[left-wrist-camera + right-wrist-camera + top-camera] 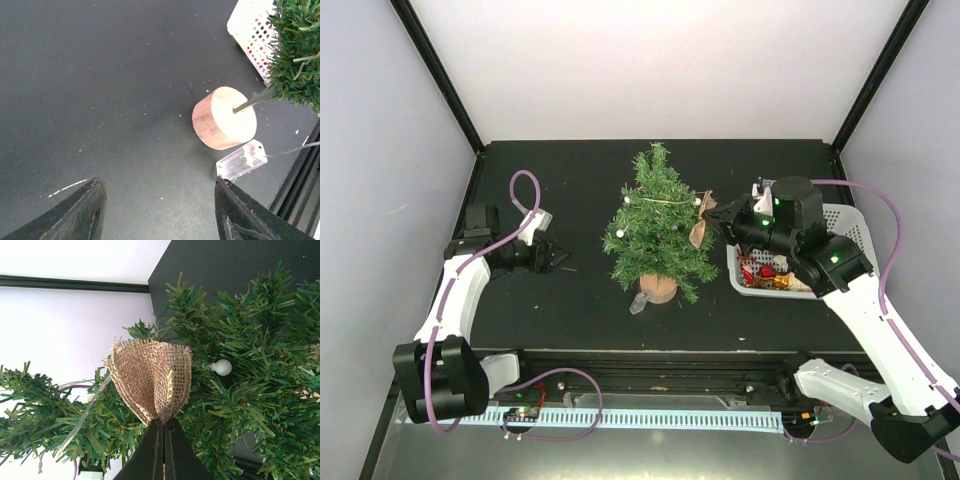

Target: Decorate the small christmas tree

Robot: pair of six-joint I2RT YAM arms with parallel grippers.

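The small christmas tree [657, 225] stands upright at table centre on its round wooden base [224, 118].

Right gripper [163, 426]: jaws pressed together on the pinched end of a burlap piece [152, 377], held against the branches at the tree's 3 o'clock in the top view. A white bulb [221, 367] sits just beside the burlap.

Left gripper [159, 187]: jaws wide, holding nothing, at the tree's 9 o'clock, apart from it.

A clear plastic box [241, 160] lies just beside the base. A white basket [848, 228] lies beyond the right gripper.

The small christmas tree [655, 225] is green, its base [225, 117] tan, the burlap piece [152, 382] beige open-weave, the basket [247, 30] white.
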